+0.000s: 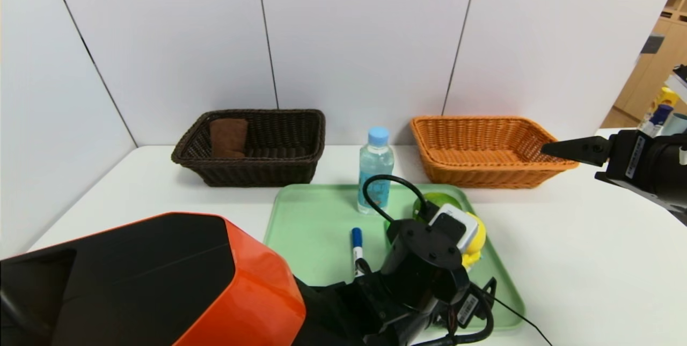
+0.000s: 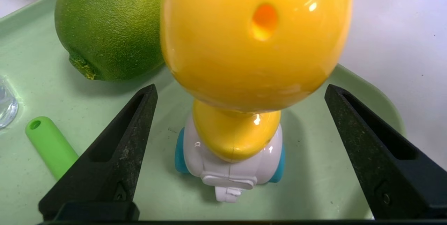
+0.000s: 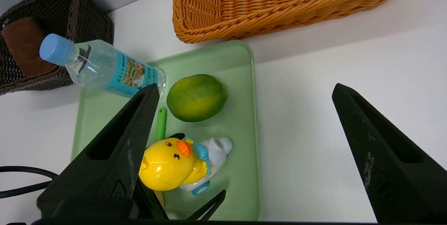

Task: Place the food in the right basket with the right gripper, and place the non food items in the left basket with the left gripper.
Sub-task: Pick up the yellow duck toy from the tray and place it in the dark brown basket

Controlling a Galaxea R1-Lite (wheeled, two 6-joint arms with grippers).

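My left gripper [image 2: 241, 89] is open and low over the green tray [image 1: 311, 217], one finger on each side of the yellow duck toy [image 2: 255, 40], not touching it. Beside the duck lie the green lime [image 2: 108, 26] and the spoon's green handle [image 2: 50, 146]; the spoon's yellow end is hidden. The water bottle [image 1: 375, 169] stands at the tray's back, and the blue-capped marker [image 1: 357, 244] lies mid-tray. A brown towel [image 1: 228, 137] sits in the dark left basket [image 1: 279, 166]. My right gripper [image 3: 245, 87] hangs open and holds nothing, by the orange right basket's [image 1: 483, 147] near right corner.
White wall panels close off the back and left of the white table. My left arm's orange shell [image 1: 161, 281] fills the near left of the head view and hides the tray's near edge. Shelves with bottles [image 1: 663, 107] stand far right.
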